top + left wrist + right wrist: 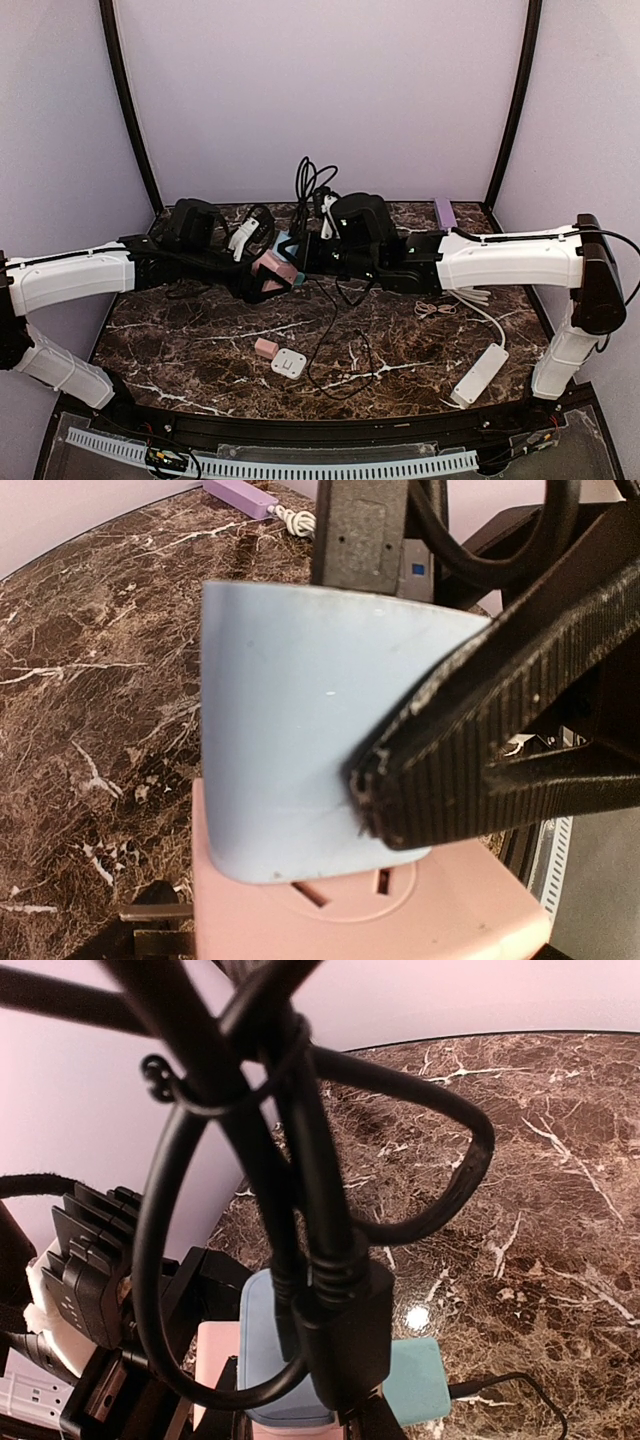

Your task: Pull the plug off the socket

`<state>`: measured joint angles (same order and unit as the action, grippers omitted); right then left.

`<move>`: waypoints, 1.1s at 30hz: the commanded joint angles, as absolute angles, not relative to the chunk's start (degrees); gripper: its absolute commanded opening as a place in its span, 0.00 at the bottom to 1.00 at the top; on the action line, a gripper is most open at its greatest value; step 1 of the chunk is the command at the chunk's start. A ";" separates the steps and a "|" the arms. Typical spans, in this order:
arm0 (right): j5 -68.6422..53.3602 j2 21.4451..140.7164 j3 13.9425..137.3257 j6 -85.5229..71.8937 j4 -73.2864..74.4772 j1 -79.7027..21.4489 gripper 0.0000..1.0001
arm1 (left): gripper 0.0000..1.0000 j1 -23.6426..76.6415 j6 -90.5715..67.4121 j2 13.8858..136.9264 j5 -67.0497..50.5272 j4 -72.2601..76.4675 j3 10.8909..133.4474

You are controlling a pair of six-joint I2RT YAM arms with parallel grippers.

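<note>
The socket (272, 266) is a pink cube held up over the middle of the table, with my left gripper (262, 283) shut on it. One left finger (150, 925) shows at the socket's (400, 920) lower left corner. The plug (290, 730) is a light blue block standing against the socket's slotted face; whether its pins are in is hidden. A black cable plug (345, 1340) sits in the top of the blue plug (265, 1340). My right gripper (305, 1420) is shut on the blue plug, one ribbed finger (500, 730) flat on its broad side.
A teal block (425, 1380) sits beside the blue plug. On the marble table (400, 340) lie a small flat pink block (266, 347), a white adapter (289, 363), a long white power strip (480, 373) and loose black cable (330, 350). A purple block (444, 212) lies at the back right.
</note>
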<state>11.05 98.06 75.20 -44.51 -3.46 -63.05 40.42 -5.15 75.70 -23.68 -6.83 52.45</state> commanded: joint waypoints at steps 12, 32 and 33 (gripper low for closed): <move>21.69 97.08 76.86 -39.41 -1.74 -67.02 0.00 | 0.77 41.46 -2.39 73.50 -23.36 -6.52 53.08; 20.43 99.22 80.07 -38.90 -0.64 -67.07 0.00 | 0.89 42.66 1.76 72.95 -17.45 -9.65 53.71; 20.54 99.23 80.07 -38.87 -0.55 -67.11 0.00 | 0.90 42.64 1.76 73.30 -17.04 -10.04 53.88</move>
<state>19.35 99.18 77.36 -39.42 2.96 -66.65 42.35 1.17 72.40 -18.28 -7.44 52.47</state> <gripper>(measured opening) 0.169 0.899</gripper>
